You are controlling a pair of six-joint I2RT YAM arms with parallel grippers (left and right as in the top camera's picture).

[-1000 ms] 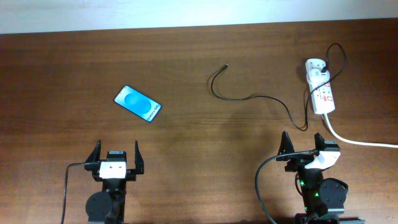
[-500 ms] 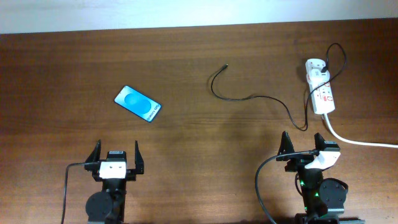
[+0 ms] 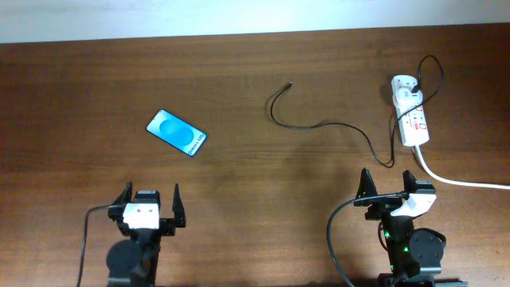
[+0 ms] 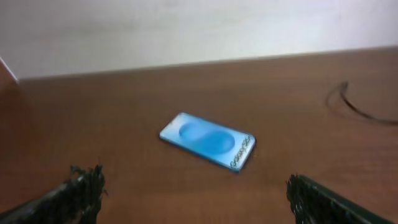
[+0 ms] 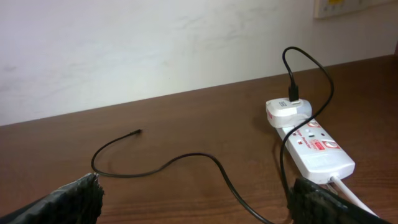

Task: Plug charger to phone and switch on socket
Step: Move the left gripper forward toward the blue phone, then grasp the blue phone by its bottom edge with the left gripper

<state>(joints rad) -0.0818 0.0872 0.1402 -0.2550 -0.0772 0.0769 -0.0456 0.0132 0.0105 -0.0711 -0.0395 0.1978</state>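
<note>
The phone point(image 3: 176, 132) lies flat on the table at the left with its blue screen up; it also shows in the left wrist view point(image 4: 208, 140). The black charger cable point(image 3: 319, 124) runs from a white plug in the socket point(image 3: 411, 119) at the right back, and its loose tip point(image 3: 288, 83) rests mid-table. The right wrist view shows the cable point(image 5: 186, 158) and socket point(image 5: 314, 149). My left gripper point(image 3: 149, 209) is open and empty near the front edge, well short of the phone. My right gripper point(image 3: 396, 189) is open and empty, just in front of the cable's loop.
A thick white cable point(image 3: 454, 180) leaves the socket toward the right edge. A white wall point(image 5: 155, 43) stands behind the table's far edge, with a wall outlet plate point(image 5: 348, 6) at the upper right.
The left arm has shifted slightly toward the near edge and a little left. The phone, cable, socket and right arm have not moved.
</note>
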